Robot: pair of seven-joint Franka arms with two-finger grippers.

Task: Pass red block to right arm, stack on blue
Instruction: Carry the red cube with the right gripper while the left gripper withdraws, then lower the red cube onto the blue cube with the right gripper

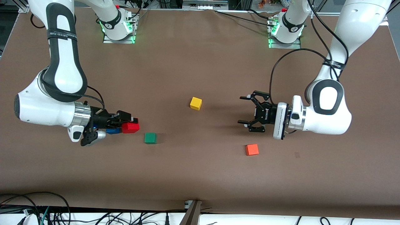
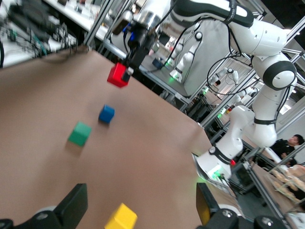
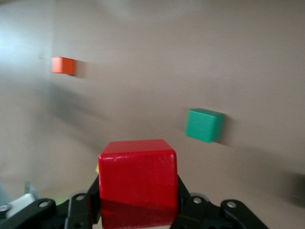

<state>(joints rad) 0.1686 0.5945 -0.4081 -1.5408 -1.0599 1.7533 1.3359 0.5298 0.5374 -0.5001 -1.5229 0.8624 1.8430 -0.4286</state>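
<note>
The red block [image 1: 130, 127] is up in the air, with my right gripper [image 1: 128, 125] shut on it at the right arm's end of the table. In the right wrist view the red block [image 3: 138, 179] fills the space between the right gripper's [image 3: 138, 202] jaws. The blue cube [image 1: 113, 131] rests on the table just under that gripper, partly hidden by it. The left wrist view shows the red block [image 2: 117, 75] hanging above and slightly to one side of the blue cube [image 2: 106, 113]. My left gripper [image 1: 242, 110] moves open and empty above the table.
A green cube [image 1: 150, 138] lies close to the blue one, toward the table's middle. A yellow cube [image 1: 196, 103] sits near the middle. An orange cube [image 1: 252, 149] lies under the left gripper's side, nearer the front camera. Cables run along the front edge.
</note>
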